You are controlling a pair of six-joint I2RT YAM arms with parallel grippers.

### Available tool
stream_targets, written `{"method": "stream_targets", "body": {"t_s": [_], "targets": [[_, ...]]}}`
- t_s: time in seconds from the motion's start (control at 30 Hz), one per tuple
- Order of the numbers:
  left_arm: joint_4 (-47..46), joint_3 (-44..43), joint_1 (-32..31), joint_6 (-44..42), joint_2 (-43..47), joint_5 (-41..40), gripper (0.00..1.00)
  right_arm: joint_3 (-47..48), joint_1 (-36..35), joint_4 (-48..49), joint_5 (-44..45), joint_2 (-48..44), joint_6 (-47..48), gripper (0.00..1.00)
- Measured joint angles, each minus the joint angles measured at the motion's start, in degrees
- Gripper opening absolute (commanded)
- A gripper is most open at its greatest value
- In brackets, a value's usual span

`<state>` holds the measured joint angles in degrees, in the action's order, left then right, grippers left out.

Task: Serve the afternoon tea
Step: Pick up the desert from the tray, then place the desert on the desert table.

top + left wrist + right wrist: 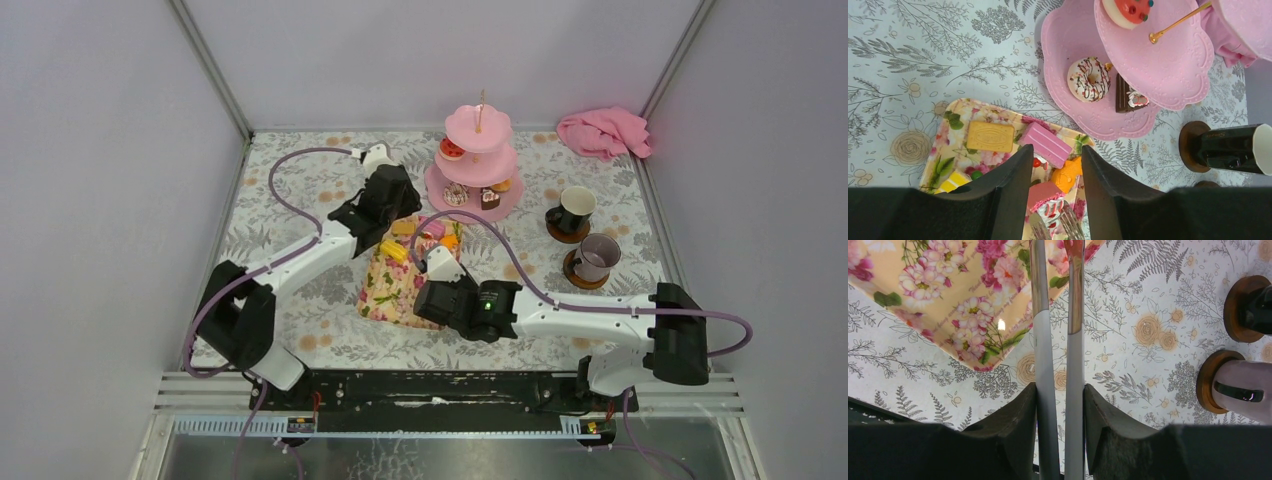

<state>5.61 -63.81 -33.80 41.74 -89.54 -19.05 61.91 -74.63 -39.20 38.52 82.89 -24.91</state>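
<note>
The pink three-tier stand point(478, 165) point(1073, 125) carries a doughnut point(1089, 79), a chocolate cake point(1123, 94) and a red cake point(1130, 10). More toy cakes lie on the floral tray: a yellow biscuit point(990, 136), a pink slab point(1045, 145) and an orange one point(1068, 175). My left gripper point(1056, 150) point(398, 222) hovers open above them, holding nothing. My right gripper point(1060, 390) point(435, 295) is shut on silver tongs point(1040, 340), whose tips flank a red-and-white cake point(1055, 200). The black mug point(573, 210) point(1233, 148) and the grey mug point(597, 257) point(1243, 390) stand on coasters at the right.
The floral tray point(390, 290) point(943, 145) point(923, 290) lies mid-table between the arms. A pink cloth point(603, 132) is bunched at the back right corner. White walls enclose the table on three sides.
</note>
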Motion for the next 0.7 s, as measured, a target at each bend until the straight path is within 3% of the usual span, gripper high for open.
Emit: {"method": "stream_targets", "body": {"t_s": [0.7], "targets": [[0.1, 5.3, 0.5, 0.0, 5.9, -2.2, 0.49, 8.8, -0.4, -8.2, 7.0, -4.9, -1.3, 0.00]]}}
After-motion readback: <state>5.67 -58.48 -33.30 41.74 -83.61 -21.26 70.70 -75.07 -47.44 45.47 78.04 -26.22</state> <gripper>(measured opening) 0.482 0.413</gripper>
